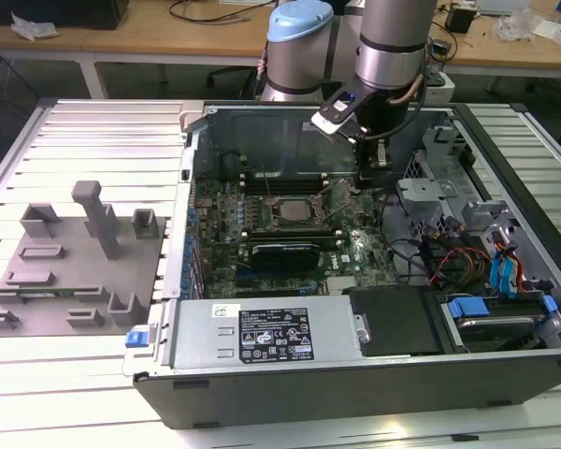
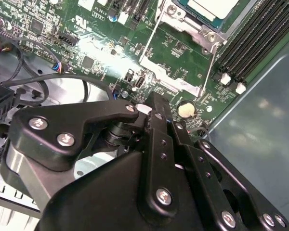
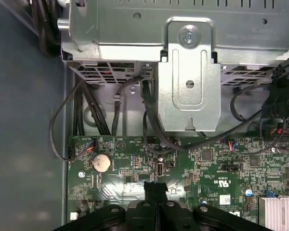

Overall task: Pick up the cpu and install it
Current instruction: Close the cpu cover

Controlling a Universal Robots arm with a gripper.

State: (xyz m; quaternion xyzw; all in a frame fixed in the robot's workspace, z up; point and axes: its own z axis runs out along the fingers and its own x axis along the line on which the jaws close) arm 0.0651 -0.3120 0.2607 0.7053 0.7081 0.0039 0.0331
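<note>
The gripper (image 3: 155,193) is hanging low over the green board (image 3: 207,166). Both wrist views are showing its two fingers pressing together with nothing between them. I cannot tell if the tips are touching the board. Just beside the tips a round battery (image 3: 101,162) is sitting. Black cables (image 3: 147,120) are running near it, from the board up toward a metal bracket (image 3: 188,82).

A little farther, in the second wrist view, the cpu (image 2: 212,6) is lying inside its socket (image 2: 195,29), pale top upward and apart from the gripper. Between socket and gripper a metal frame (image 2: 171,76) is lying open on the board, with a thin lever (image 2: 209,67) beside it.

So I am judging that picking and placing are done, and that locking the socket is the step in hand. The next move is calling, I think, for a gentle, exact push on thin metal, keeping away from the battery and cables.

In the exterior view the arm is reaching into the open computer case (image 1: 252,131), and a long grey box (image 1: 262,337) is lying along the case's near side.
</note>
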